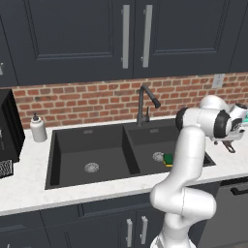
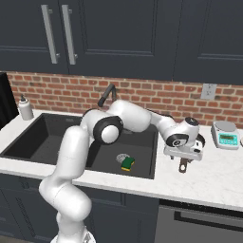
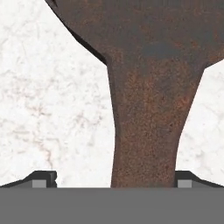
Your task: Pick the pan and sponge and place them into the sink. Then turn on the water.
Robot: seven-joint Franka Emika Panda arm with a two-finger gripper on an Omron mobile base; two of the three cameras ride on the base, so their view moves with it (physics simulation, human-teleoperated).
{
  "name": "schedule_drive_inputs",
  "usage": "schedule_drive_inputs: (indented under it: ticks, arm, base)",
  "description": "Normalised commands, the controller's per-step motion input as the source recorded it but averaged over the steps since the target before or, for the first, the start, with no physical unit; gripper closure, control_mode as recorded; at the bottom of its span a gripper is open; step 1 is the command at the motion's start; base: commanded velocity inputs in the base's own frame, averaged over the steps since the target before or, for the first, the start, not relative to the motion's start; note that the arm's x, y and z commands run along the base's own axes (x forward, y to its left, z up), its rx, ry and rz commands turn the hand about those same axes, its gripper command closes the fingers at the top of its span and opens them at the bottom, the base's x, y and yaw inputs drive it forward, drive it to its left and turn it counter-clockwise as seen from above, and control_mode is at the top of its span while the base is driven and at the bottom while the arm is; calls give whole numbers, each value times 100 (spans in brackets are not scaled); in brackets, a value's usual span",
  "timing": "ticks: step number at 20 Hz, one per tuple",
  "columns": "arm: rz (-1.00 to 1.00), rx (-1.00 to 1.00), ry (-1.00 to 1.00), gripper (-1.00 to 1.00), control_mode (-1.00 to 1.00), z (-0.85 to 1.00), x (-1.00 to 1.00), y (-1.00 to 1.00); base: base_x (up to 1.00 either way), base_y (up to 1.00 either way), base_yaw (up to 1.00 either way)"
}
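Note:
The pan lies on the white counter right of the sink, and its rusty brown handle (image 3: 146, 131) runs up the middle of the hand view. My gripper (image 3: 116, 180) is open and low over that handle, one fingertip on each side, not touching it. From the right base view the gripper (image 2: 183, 157) covers most of the pan, whose handle end (image 2: 182, 167) sticks out toward the counter's front. The handle end (image 1: 229, 147) also peeks out beneath the arm. The green and yellow sponge (image 2: 127, 163) (image 1: 168, 159) lies in the right basin of the black sink (image 1: 53, 160) beside the drain. No water shows at the faucet (image 1: 145, 104).
A white soap dispenser (image 1: 38, 128) stands left of the sink, beside a black appliance (image 1: 7, 131). A small kitchen scale (image 2: 226, 134) sits on the counter right of the pan. A brick wall and dark cabinets close the back. A dishwasher front (image 2: 199, 220) is below the counter.

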Motion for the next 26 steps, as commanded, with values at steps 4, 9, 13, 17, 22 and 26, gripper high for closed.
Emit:
schedule_drive_inputs:
  ticks: [4, 9, 13, 17, 22, 26]
  arm:
    - [0, 2, 0, -100, -100, -11, 20, -5]
    - [0, 1, 0, 100, -100, -10, 18, -1]
    - [0, 0, 0, 100, -100, -3, 7, -3]
    - [0, 0, 1, 100, -100, 0, 0, -2]
    - [0, 0, 0, 100, -100, 0, 0, 0]
    - [17, 0, -7, 100, -100, 5, 0, 1]
  base:
    - [0, 0, 0]
    - [0, 0, 0]
    - [0, 0, 0]
    - [0, 0, 0]
    - [0, 0, 0]
    - [0, 0, 0]
